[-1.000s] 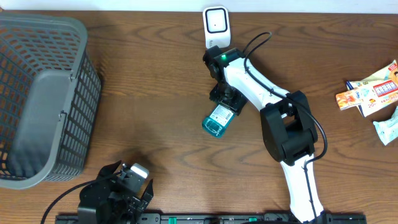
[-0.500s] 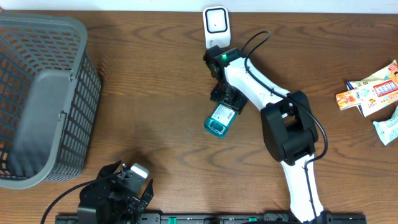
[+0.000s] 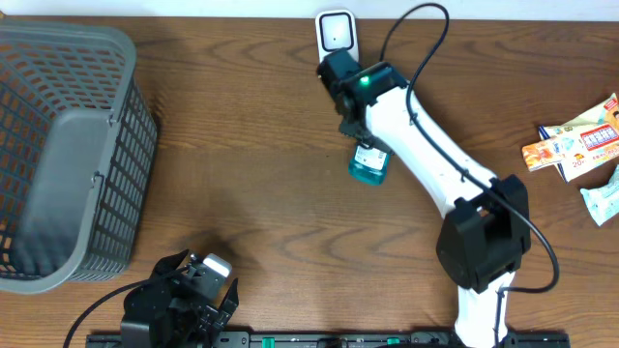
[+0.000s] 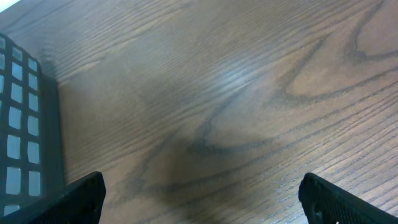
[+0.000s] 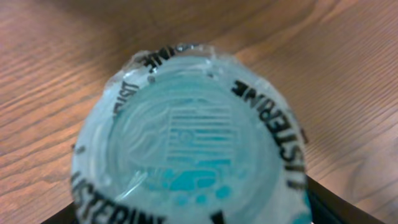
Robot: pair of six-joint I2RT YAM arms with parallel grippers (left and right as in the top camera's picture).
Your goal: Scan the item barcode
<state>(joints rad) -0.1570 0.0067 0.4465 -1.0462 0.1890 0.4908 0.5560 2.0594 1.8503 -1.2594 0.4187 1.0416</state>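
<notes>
The item is a small teal mouthwash bottle (image 3: 368, 167) with a white label. It hangs below my right gripper (image 3: 365, 145), which is shut on it in the middle of the table, just in front of the white barcode scanner (image 3: 336, 33) at the back edge. In the right wrist view the bottle's round clear cap (image 5: 186, 137) fills the frame above the wood, with my right gripper (image 5: 193, 214) around it and one dark finger (image 5: 333, 205) showing at the lower right. My left gripper (image 3: 198, 290) rests at the front left, open (image 4: 214, 199) over bare wood.
A grey mesh basket (image 3: 68, 145) stands at the left; its wall (image 4: 18, 124) shows at the left edge of the left wrist view. Snack packets (image 3: 578, 145) lie at the right edge of the table.
My right arm has carried the bottle up and to the right, closer to the scanner, and the bottle now hangs more upright. The left arm has not moved.
</notes>
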